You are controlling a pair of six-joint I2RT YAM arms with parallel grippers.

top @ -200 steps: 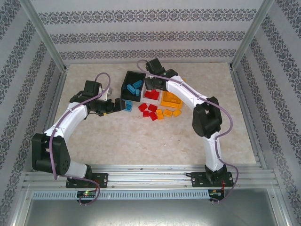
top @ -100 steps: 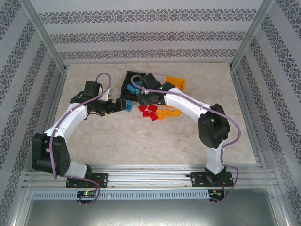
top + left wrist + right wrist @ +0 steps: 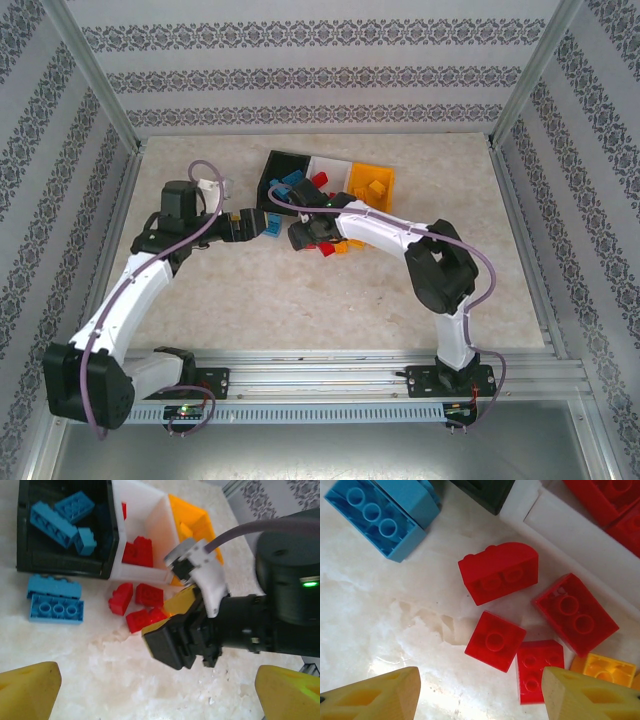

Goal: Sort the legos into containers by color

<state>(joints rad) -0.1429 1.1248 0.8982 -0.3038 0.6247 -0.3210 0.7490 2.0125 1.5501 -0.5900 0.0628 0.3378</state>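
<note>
I see a pale marbled table (image 3: 300, 310) in a booth with patterned wallpaper (image 3: 300, 75). The containers (image 3: 328, 172) stand in a far row: black, white, orange. A long blue lego (image 3: 56, 611) lies parallel to the front of the black bin (image 3: 65, 570). Red legos (image 3: 495, 640) lie under the right gripper (image 3: 480, 695), whose jaws are apart and empty. The left gripper (image 3: 159, 692) is spread wide and is also empty.

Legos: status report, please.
Both open, empty: left gripper by loose blue legos, right gripper over loose red legos. Some already in bins. Grippers close together; possible collision risk.
</note>
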